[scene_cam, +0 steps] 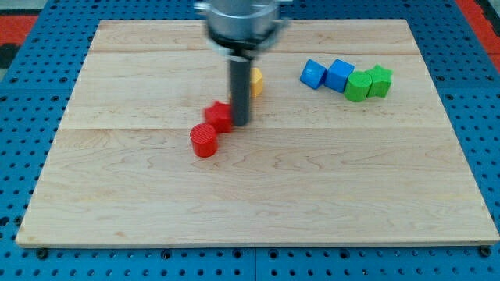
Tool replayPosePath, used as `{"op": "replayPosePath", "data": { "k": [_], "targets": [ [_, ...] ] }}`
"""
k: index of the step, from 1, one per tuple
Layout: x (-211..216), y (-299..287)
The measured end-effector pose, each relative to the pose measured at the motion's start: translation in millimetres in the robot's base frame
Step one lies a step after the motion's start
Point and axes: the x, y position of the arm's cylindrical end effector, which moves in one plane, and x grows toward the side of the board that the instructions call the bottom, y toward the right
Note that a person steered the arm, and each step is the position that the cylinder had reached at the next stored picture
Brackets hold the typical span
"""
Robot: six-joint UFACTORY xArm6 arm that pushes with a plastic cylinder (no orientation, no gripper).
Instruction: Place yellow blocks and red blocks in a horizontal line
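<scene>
My tip rests on the board just right of a red block, touching or nearly touching it. A red cylinder lies just below-left of that red block, close against it. A yellow block sits behind the rod, up and to the right of the tip; the rod hides most of it. A sliver of a second yellow block shows left of the rod.
Two blue blocks and two green blocks form a row at the upper right. The wooden board lies on a blue perforated table.
</scene>
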Motion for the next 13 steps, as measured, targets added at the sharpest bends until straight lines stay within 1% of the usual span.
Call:
{"op": "replayPosePath", "data": {
  "k": [1, 2, 4, 5, 6, 7, 8, 9, 11, 12, 13],
  "targets": [
    [-16, -22],
    [1, -14],
    [-1, 87],
    [-17, 67],
    [-42, -2],
    [-38, 1],
    [-14, 14],
    [9, -15],
    [16, -96],
    [34, -115],
    [18, -144]
  ]
}}
